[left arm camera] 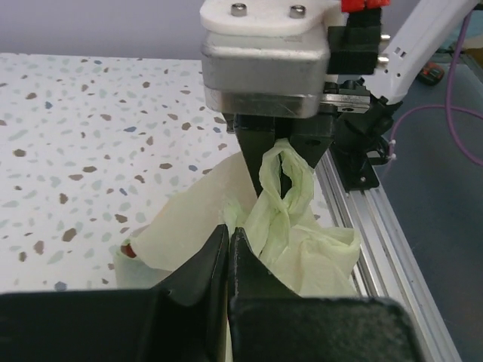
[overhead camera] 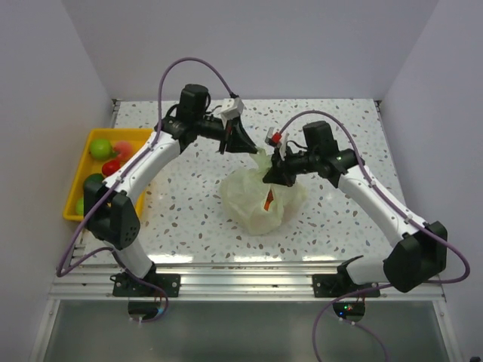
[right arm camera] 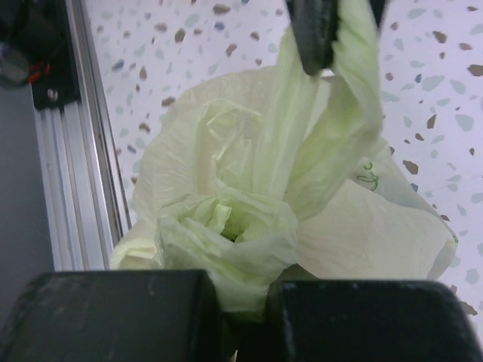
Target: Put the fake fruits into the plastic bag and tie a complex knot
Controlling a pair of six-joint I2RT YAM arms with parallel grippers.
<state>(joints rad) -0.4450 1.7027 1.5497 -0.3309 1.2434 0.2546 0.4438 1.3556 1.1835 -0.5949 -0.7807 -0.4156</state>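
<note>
The pale green plastic bag [overhead camera: 255,197] lies bunched at the table's middle, and an orange fruit [overhead camera: 269,199] shows through its side. My left gripper [overhead camera: 243,145] is shut just behind the bag; two strands rise to its tips in the right wrist view [right arm camera: 315,34]. My right gripper [overhead camera: 273,175] is shut on a bunch of plastic [right arm camera: 241,241] at the neck. A twisted strand [left arm camera: 281,197] runs between the two grippers. A red fruit [left arm camera: 130,250] peeks from under the bag. Other fake fruits, green [overhead camera: 100,148] and red [overhead camera: 112,167], lie in the tray.
The shallow yellow tray [overhead camera: 89,136] stands at the table's left edge, beside the left arm. The aluminium rail [overhead camera: 241,280] runs along the near edge. White walls close in the table at the back and on both sides.
</note>
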